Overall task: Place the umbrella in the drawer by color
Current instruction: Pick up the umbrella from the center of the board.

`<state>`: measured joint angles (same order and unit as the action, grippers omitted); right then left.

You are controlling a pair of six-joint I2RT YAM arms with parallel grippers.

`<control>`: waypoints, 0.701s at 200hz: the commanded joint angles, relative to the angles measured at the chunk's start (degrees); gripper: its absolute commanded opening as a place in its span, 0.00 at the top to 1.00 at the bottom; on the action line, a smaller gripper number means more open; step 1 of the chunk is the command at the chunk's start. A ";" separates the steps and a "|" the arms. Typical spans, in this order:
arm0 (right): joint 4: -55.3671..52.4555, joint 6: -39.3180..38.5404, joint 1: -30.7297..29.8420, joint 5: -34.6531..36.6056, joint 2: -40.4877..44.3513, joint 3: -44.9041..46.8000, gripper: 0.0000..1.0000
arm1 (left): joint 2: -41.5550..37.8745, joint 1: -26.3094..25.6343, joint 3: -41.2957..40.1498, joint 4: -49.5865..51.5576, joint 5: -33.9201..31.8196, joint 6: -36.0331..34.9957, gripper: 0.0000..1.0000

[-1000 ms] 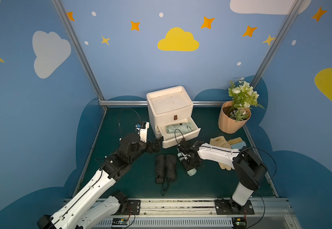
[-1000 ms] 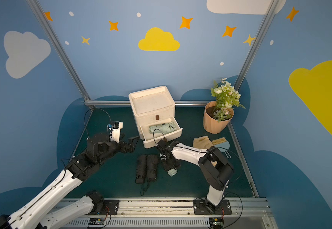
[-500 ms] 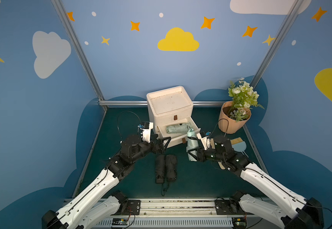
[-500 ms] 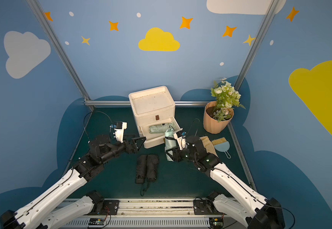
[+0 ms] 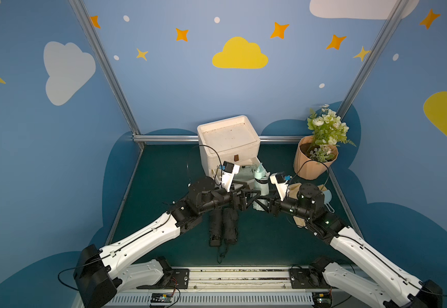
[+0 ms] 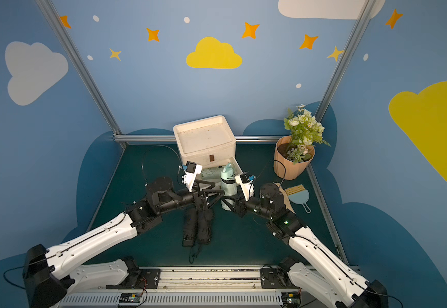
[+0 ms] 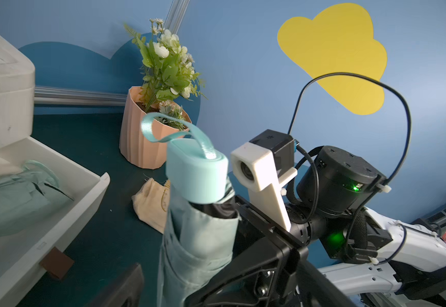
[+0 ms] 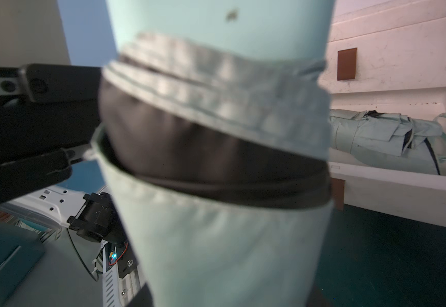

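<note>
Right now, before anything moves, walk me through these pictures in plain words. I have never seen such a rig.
This is a robot with two arms, each ending in a two-finger gripper. Two pictures come from one camera head high above, looking down on everything; the other two come from small cameras on the arms' wrists, so they show things close up. The right gripper holds a mint umbrella upright. The left gripper is open, its fingers spread beside that umbrella. Behind stands a white cabinet with its lower drawer pulled out; another mint umbrella lies in it. On the green mat lie two black umbrellas, beige gloves and a dustpan with brush; a flower pot stands in the far corner.
</note>
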<state>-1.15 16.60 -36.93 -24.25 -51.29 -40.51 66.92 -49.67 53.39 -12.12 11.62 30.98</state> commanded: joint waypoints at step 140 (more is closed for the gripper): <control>-0.12 -4.35 -4.56 11.15 -1.06 -4.70 0.54 | 12.72 -8.16 12.03 6.10 -22.25 -2.77 0.72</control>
<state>-4.21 12.27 -40.93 -14.26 -52.36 -42.26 79.18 -57.04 63.92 -6.61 -12.25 27.40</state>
